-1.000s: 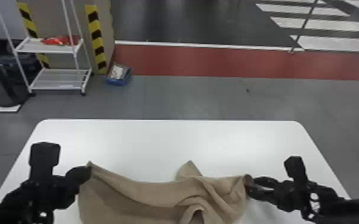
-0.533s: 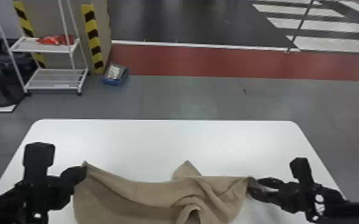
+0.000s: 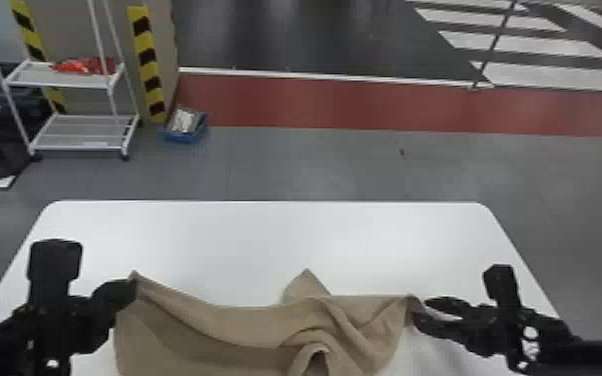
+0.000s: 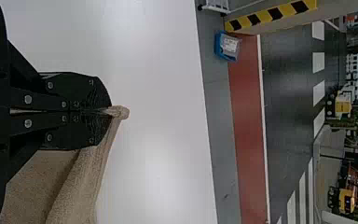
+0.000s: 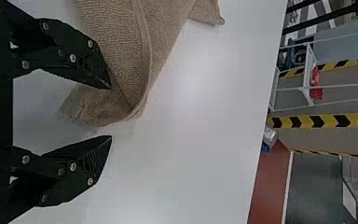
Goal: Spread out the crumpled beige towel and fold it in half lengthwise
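The beige towel [image 3: 245, 325] lies rumpled at the near part of the white table, with folds right of its middle and a corner poking out behind. My left gripper [image 3: 135, 290] is at its left upper corner; in the left wrist view the left gripper [image 4: 109, 111] is shut on that corner of the towel [image 4: 81, 186]. At the towel's right end is my right gripper [image 3: 420, 312]. In the right wrist view the right gripper [image 5: 111, 112] stands open, the towel's edge [image 5: 105, 105] lying between and beyond its two fingers.
The white table [image 3: 265, 240] has its far edge beyond the towel. Past it on the floor stand a white rack [image 3: 85, 132] with a red item and a blue box [image 3: 187, 130], both at the back left.
The head view has shifted slightly. Against the table, both grippers and the towel look nearly as they were, with only a slight change in the folds by my right gripper.
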{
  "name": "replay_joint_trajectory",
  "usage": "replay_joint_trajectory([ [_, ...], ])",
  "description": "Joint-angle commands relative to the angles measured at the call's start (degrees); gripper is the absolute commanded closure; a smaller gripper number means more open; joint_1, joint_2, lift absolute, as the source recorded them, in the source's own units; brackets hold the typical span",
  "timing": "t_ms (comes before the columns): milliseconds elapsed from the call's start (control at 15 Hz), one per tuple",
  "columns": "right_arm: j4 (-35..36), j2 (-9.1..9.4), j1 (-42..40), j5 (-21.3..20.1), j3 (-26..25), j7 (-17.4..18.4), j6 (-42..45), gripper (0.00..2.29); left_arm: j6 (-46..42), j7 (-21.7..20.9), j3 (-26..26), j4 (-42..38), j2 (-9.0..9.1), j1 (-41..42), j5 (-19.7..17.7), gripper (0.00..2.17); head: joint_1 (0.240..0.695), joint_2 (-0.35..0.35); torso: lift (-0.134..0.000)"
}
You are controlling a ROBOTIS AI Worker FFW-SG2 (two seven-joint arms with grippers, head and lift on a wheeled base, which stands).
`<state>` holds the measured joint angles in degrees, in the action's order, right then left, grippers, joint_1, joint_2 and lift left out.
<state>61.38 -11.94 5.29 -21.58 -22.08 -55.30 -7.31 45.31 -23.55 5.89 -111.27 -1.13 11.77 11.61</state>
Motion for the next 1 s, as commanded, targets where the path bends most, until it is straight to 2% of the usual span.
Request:
replay_joint_trajectory([
  [0,-0.91,-0.02,0.6,-0.75,0.63,0.37,-0.03,0.61,0.0,0.0,0.0,0.0,-0.01,0.09,-0.01,1.72,0.695,-0.132,0.0],
  [133,-1.61,-0.1,1.04,-1.19,0.81,0.46,-0.03,0.61,0.0,0.0,0.0,0.0,-0.01,0.09,-0.01,1.72,0.695,-0.13,0.0],
  [267,-1.7,-0.1,1.04,-1.28,0.99,0.46,-0.03,0.77,-0.17,-0.18,0.53,-0.09,0.07,0.09,-0.1,1.72,0.695,-0.129,0.0],
  [400,-1.7,-0.1,1.04,-1.1,0.55,0.46,0.14,0.78,-0.17,-0.26,0.7,-0.18,0.07,0.18,-0.1,1.72,0.695,-0.124,0.0],
  [467,-1.61,-0.1,0.95,-0.92,0.46,0.46,0.32,1.01,-0.17,-0.26,0.79,-0.18,0.07,0.27,-0.1,1.72,0.695,-0.124,0.0],
  [600,-0.55,-0.1,0.25,-0.48,-0.25,0.46,0.85,1.03,-0.17,-0.35,1.05,-0.18,0.07,0.27,-0.1,1.72,0.695,-0.124,0.0],
  [667,0.15,-0.1,-0.19,-0.4,-0.25,0.28,1.2,1.19,-0.17,-0.35,1.14,-0.26,0.07,0.27,-0.1,1.72,0.695,-0.124,0.0],
  [800,3.58,0.07,-2.13,0.04,-0.77,0.11,1.38,1.2,-0.17,-0.35,1.32,-0.35,0.07,0.18,-0.1,1.72,0.695,-0.126,0.0],
  [933,10.78,1.04,-5.47,0.48,-2.0,-1.21,1.38,1.2,-0.17,-0.7,1.41,-1.49,-0.01,0.53,-0.1,1.72,0.695,-0.127,0.0],
])
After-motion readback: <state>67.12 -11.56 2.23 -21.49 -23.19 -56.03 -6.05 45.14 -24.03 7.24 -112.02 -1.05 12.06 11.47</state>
